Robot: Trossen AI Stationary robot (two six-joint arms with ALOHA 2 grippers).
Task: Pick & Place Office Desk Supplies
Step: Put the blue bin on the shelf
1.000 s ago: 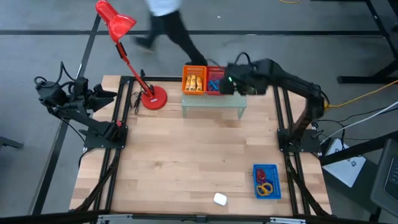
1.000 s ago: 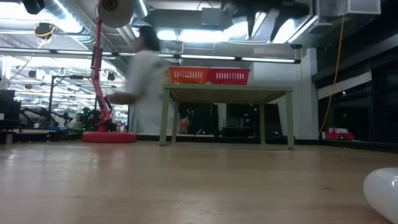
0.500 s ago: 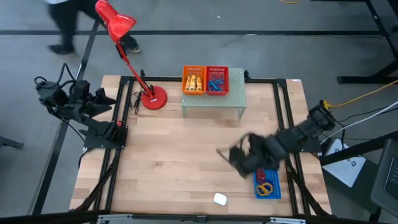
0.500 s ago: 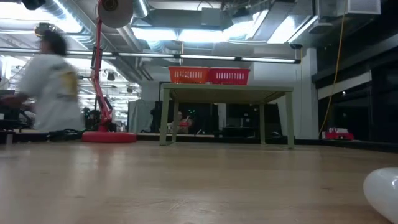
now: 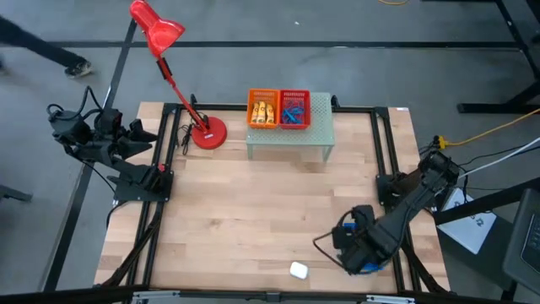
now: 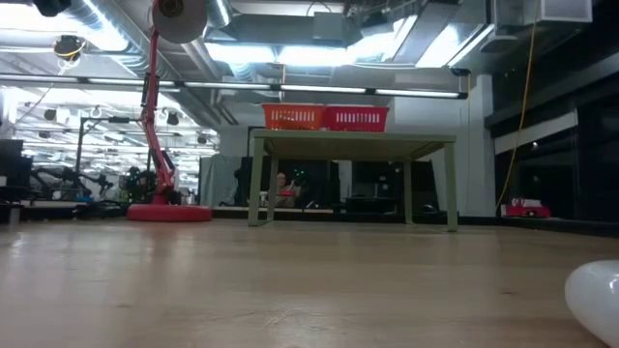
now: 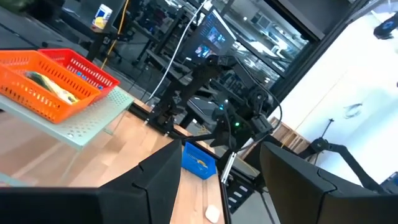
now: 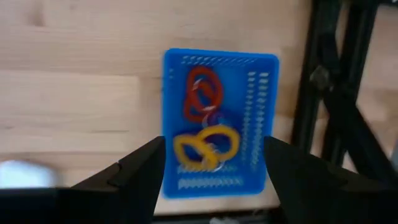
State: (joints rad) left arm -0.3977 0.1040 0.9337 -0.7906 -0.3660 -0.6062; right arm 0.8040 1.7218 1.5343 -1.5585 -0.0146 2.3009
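Observation:
On the pale green riser (image 5: 289, 135) at the table's far side, an orange basket (image 5: 263, 108) holding yellow tubes (image 7: 46, 84) stands beside a red basket (image 5: 294, 108) holding blue loops. A blue basket (image 8: 219, 121) sits on the table near the right front corner, with red loops (image 8: 202, 94) and yellow loops (image 8: 205, 148) inside. My right gripper (image 8: 214, 144) hovers open above it, pointing down, with nothing between its fingers. It hides most of that basket in the high view. My left gripper (image 7: 221, 158) waits open over the table's left edge.
A red desk lamp's base (image 5: 207, 133) stands at the far left, and its head (image 5: 154, 24) reaches out beyond the table. A small white object (image 5: 298, 270) lies near the front edge. Bare wood spreads across the table's middle (image 5: 253, 203). A person's foot (image 5: 76, 66) shows beyond the far left corner.
My right gripper has swung from above the riser's baskets toward the table's near right corner. It has come lower and now stands over the blue basket, still open. Beyond the table's far edge, a person has walked away to the left.

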